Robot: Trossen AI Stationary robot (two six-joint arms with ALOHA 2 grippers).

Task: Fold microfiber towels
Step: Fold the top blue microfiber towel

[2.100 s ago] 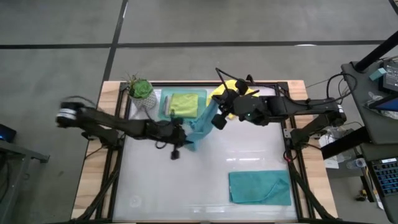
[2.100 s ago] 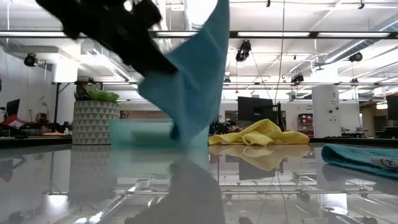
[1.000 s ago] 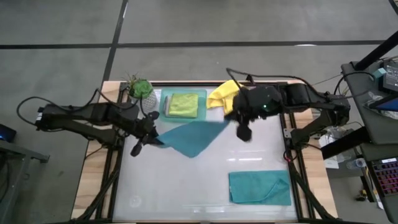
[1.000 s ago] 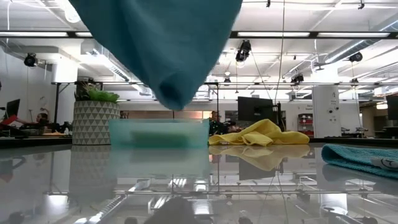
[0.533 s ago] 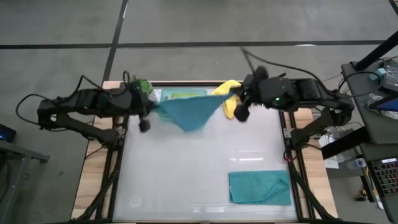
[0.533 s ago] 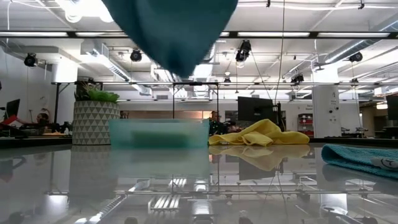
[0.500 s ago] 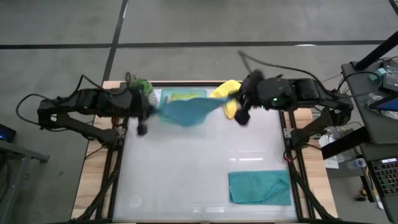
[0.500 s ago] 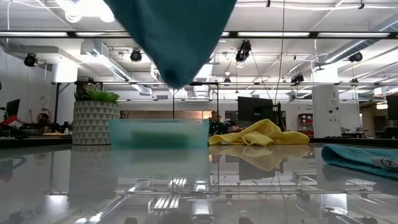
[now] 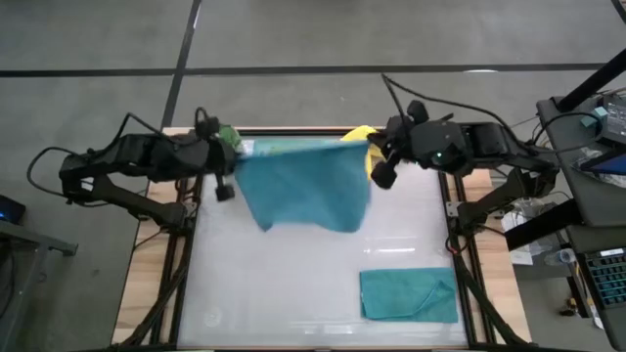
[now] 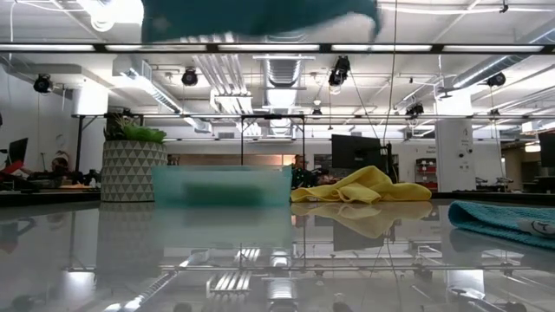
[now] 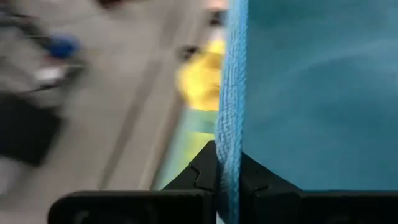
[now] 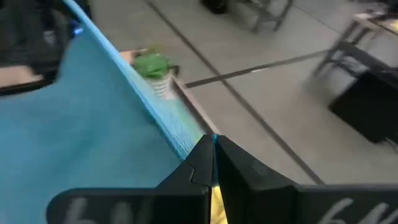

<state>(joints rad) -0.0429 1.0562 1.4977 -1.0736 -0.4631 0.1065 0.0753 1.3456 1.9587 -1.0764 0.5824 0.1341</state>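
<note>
a teal microfiber towel (image 9: 305, 188) hangs spread in the air over the far half of the table (image 9: 293, 284), stretched taut along its top edge between the two grippers and draping down into a loose, roughly square sheet with a rippled lower hem. in the low view only its bottom fringe (image 10: 260, 17) shows, well clear of the glossy surface. the left gripper (image 9: 224, 179) is pinched tight on the towel's left top corner; in the left wrist view the cloth's edge (image 11: 230, 124) runs straight out from between the closed fingers (image 11: 202, 177). the right gripper (image 9: 381, 166) is clamped on the opposite corner, and the right wrist view shows the hem (image 12: 155, 112) rising from its closed fingers (image 12: 199, 163).

both arms reach inward from the table's sides, wrists raised near the far edge.

a second teal towel (image 9: 409, 295) lies flat, near the table's front right corner. a yellow towel (image 10: 364, 184) sits crumpled at the far edge, partly hidden behind the held cloth in the high view. a potted plant (image 10: 133, 165) stands at the far left, beside a translucent mint-green tray (image 10: 222, 185).
</note>
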